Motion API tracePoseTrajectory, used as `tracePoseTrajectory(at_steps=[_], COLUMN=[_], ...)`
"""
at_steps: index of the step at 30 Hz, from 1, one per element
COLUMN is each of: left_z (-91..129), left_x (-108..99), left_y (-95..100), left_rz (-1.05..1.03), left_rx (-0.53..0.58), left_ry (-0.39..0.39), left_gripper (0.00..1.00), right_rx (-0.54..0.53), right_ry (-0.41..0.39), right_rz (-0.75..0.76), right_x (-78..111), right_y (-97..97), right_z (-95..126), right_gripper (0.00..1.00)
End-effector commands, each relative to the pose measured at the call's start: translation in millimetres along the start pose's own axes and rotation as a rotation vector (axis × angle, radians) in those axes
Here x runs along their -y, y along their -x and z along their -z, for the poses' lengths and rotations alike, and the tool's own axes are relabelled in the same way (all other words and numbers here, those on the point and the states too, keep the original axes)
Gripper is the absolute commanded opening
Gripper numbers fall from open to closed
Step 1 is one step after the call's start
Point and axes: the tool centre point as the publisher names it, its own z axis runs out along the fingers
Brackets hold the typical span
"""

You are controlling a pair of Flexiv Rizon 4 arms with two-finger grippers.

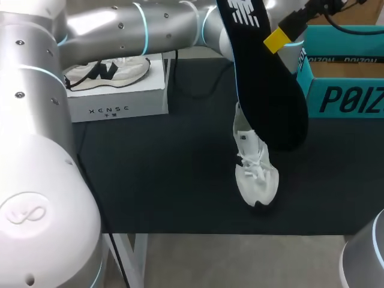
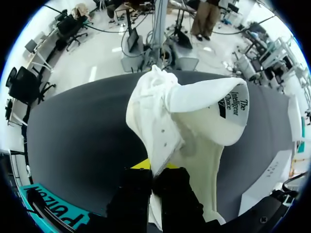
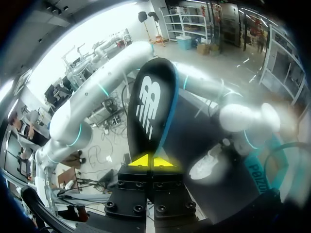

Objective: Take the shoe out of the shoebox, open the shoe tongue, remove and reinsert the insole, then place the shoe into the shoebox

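Note:
A white shoe (image 1: 256,171) is held over the black table mat, toe toward the front edge. In the left wrist view my left gripper (image 2: 154,175) is shut on the edge of the shoe's (image 2: 194,114) opening, with the pale lining showing beside it. The black insole hides that gripper in the head view. My right gripper (image 1: 277,39) is shut on the black insole (image 1: 267,84) and holds it high above the shoe, logo end up. In the right wrist view the insole (image 3: 148,111) rises from between the yellow tips of the right gripper (image 3: 153,161), and the shoe (image 3: 206,166) is below.
The teal shoebox (image 1: 345,96) stands open at the back right, close to the right arm. A white box (image 1: 120,102) with another white shoe (image 1: 108,73) on it stands at the back left. The left arm (image 1: 150,27) spans the back of the table.

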Motion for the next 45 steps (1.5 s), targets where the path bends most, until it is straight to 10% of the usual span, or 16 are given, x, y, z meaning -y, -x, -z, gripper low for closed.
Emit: tracePoseTrajectory(at_steps=[1, 14, 15, 16, 17, 28, 45], left_z=[-11, -22, -22, -22, -23, -4, 114], left_x=[-4, -5, -5, -5, -5, -7, -22], left_y=[10.4, 14.6, 14.9, 15.1, 15.1, 13.8, -39.8], left_rz=[-0.008, -0.026, -0.018, -0.014, -0.022, -0.026, 0.122], left_rx=[-0.069, -0.059, -0.049, -0.047, -0.05, 0.074, 0.591], left_ry=[-0.013, 0.004, 0.007, 0.006, 0.013, 0.078, 0.356], left_gripper=[0.0, 0.0, 0.26, 0.77, 1.0, 1.0, 1.0], right_rx=[0.0, 0.0, 0.0, 0.0, 0.0, 0.0, 0.0], right_ry=[-0.005, -0.005, -0.005, -0.005, -0.005, -0.005, -0.005], right_rz=[-0.001, -0.001, -0.001, -0.001, -0.001, -0.001, -0.001], right_x=[-2.2, -2.2, -2.2, -2.2, -2.2, -2.2, -2.2], right_y=[0.6, 0.6, 0.6, 0.6, 0.6, 0.6, 0.6], right_z=[0, 0, 0, 0, 0, 0, 0], right_gripper=[0.0, 0.0, 0.0, 0.0, 0.0, 0.0, 0.0])
